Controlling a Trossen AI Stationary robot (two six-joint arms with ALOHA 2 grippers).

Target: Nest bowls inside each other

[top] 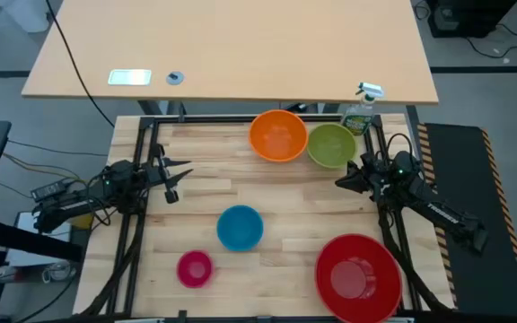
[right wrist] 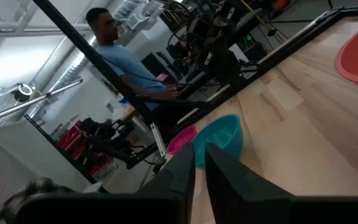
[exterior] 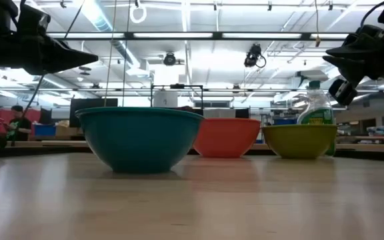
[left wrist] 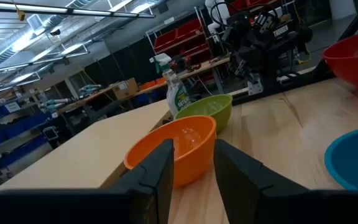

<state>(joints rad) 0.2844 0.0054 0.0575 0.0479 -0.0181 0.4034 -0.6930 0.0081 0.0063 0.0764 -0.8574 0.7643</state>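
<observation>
Five bowls stand apart, mouths up, on the wooden table [top: 267, 193]: orange [top: 278, 135] and lime green [top: 332, 145] at the far edge, blue [top: 240, 227] in the middle, small pink [top: 195, 267] and large red [top: 358, 269] near the front. My left gripper [top: 178, 178] hovers at the table's left side, above the table in the low view, open with nothing between its fingers [left wrist: 193, 146]. My right gripper [top: 339, 182] hovers at the right side beside the green bowl. It is shut, with only a slit between its fingers [right wrist: 199, 149].
A green spray bottle [top: 360, 112] stands at the far right corner behind the green bowl. Dark frame rails [top: 142, 152] run along the table's sides. A person [right wrist: 114, 50] stands beyond the table's left side. Bare wood lies between the two grippers.
</observation>
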